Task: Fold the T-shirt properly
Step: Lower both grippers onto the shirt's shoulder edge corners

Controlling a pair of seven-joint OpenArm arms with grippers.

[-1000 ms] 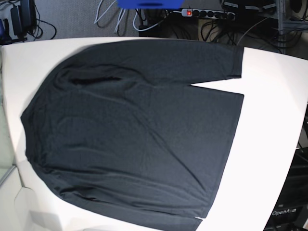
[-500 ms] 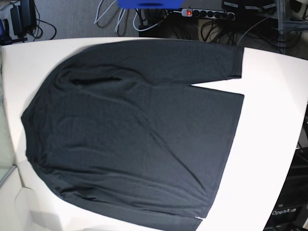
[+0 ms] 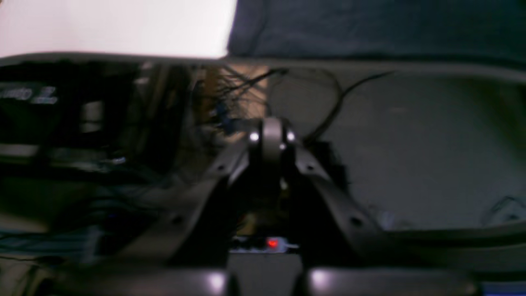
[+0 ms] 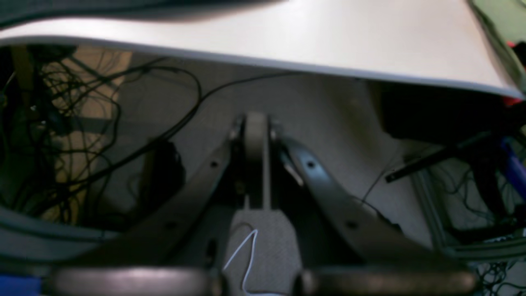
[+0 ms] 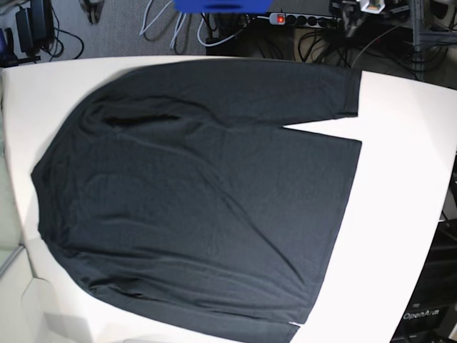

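The black long-sleeved T-shirt (image 5: pixel 207 193) lies spread flat on the white table (image 5: pixel 400 186), one sleeve folded across the far side. Both grippers hang beyond the table's far edge, off the cloth. In the left wrist view my left gripper (image 3: pixel 271 137) is shut and empty, with the T-shirt (image 3: pixel 370 28) lying up to the table edge above it. My right gripper (image 4: pixel 255 123) is also shut on nothing, below the bare table edge (image 4: pixel 287 45). Small parts of both arms peek in at the top of the base view, left (image 5: pixel 351 13) and right (image 5: pixel 91 8).
A power strip with a red switch (image 5: pixel 280 19) and tangled cables (image 4: pixel 61 123) lie on the grey floor beyond the table. A blue object (image 5: pixel 221 6) sits at the top edge. Bare white table borders the shirt on the right.
Small parts of both arms have appeared at the top edge of the base view. The T-shirt has not moved.
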